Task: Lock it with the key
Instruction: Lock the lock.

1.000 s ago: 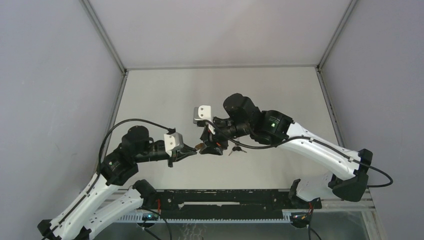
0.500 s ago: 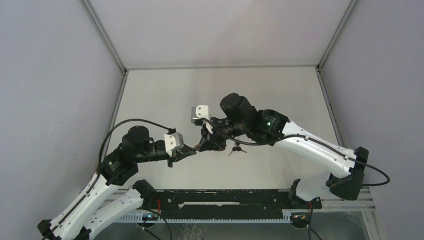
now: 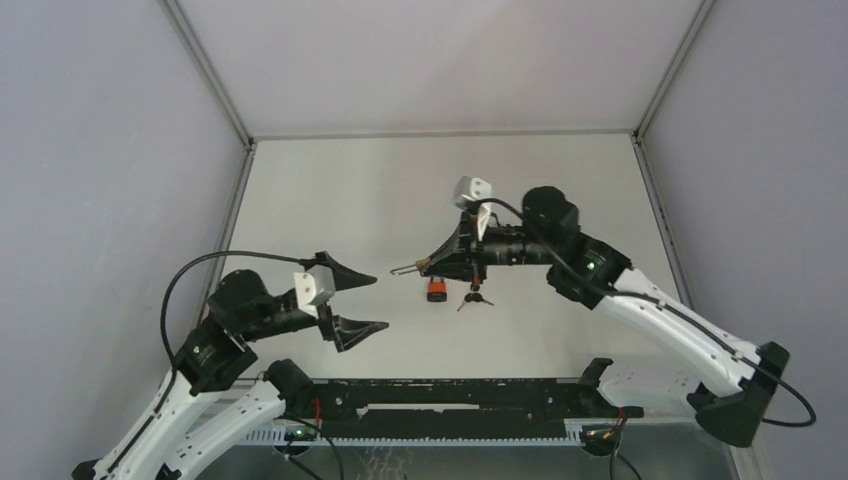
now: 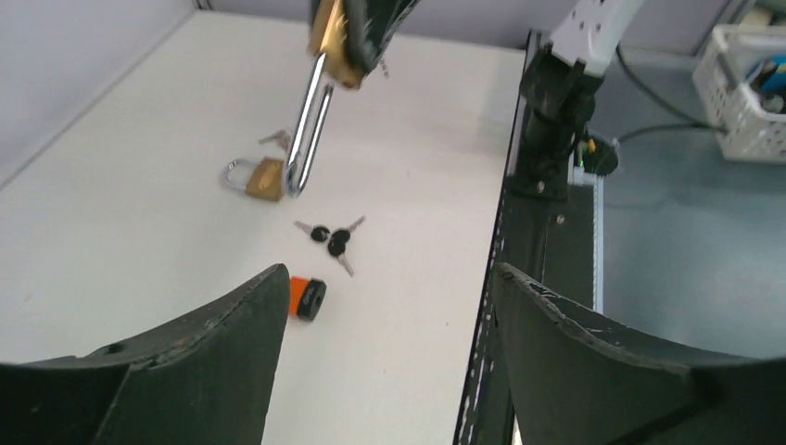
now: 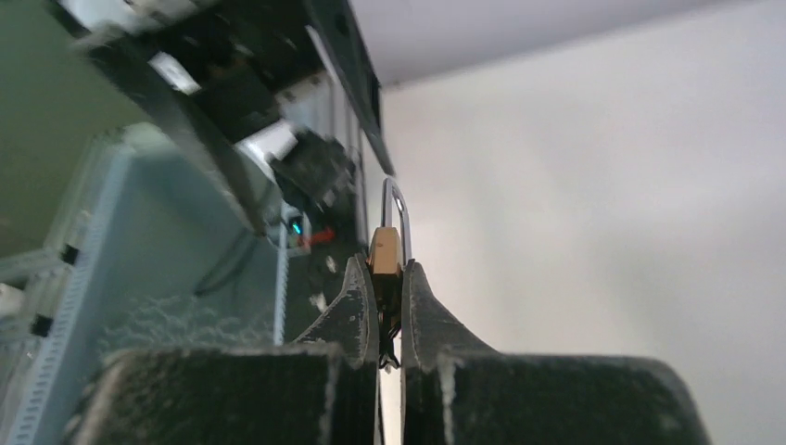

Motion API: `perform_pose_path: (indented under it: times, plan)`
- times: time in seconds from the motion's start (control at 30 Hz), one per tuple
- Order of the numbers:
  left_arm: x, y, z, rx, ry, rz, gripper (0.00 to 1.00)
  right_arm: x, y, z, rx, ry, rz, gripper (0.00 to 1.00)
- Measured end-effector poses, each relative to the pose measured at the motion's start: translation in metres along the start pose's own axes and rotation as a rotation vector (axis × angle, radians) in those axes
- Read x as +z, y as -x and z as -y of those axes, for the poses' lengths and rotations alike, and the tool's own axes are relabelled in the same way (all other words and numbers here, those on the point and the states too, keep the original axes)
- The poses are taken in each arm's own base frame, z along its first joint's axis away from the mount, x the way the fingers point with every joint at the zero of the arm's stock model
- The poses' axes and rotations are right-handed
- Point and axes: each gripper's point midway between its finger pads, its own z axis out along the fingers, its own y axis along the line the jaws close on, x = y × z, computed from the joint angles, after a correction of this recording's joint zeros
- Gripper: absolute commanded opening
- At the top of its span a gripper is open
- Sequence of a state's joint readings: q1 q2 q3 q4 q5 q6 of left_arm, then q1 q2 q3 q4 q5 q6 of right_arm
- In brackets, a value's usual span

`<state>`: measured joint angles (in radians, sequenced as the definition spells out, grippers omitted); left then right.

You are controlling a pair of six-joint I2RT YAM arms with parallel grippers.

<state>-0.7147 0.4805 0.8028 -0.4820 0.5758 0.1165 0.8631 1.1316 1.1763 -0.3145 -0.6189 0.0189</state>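
Padlock [image 5: 386,252], brass with a long steel shackle, is hanging in the air above the surface [image 3: 330,200]. The fingers of the right claw [image 3: 430,265] are pressing together on its body and clamping it. The shackle is pointing away from that claw toward the left arm; whether it is seated in the body I cannot tell. The left claw [image 3: 378,303] is hovering with its fingers spread wide apart, gripping nothing, near the shackle's tip but not touching it. In the left wrist view the held padlock is showing high and left of centre, beyond the gap between the fingers. Below it, three black-headed keys [image 4: 332,236] are lying joined together on the surface. A small orange object [image 4: 304,297] is sitting just beside them on the near side, and a second, smaller brass padlock [image 4: 258,177] is lying flat a little farther off. The keys are resting free, apart from both claws.
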Motion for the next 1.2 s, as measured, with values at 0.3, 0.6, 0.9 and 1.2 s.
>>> perform_pose_path:
  times: [0.3,0.6,0.9,1.2]
  plan:
    - [-0.011,0.050,0.007,-0.158,0.023,0.192,0.66,-0.034,0.068,-0.058,-0.057,0.193,0.347,0.00]
    - [-0.023,0.115,0.017,-0.170,-0.029,0.344,0.72,-0.031,0.075,-0.076,-0.074,0.252,0.391,0.00]
    - [-0.003,0.112,0.012,-0.222,-0.061,0.304,0.54,-0.033,0.080,-0.077,-0.092,0.256,0.414,0.00]
    - [-0.001,0.118,0.018,-0.206,-0.094,0.321,0.49,-0.031,0.079,-0.076,-0.090,0.254,0.411,0.00]
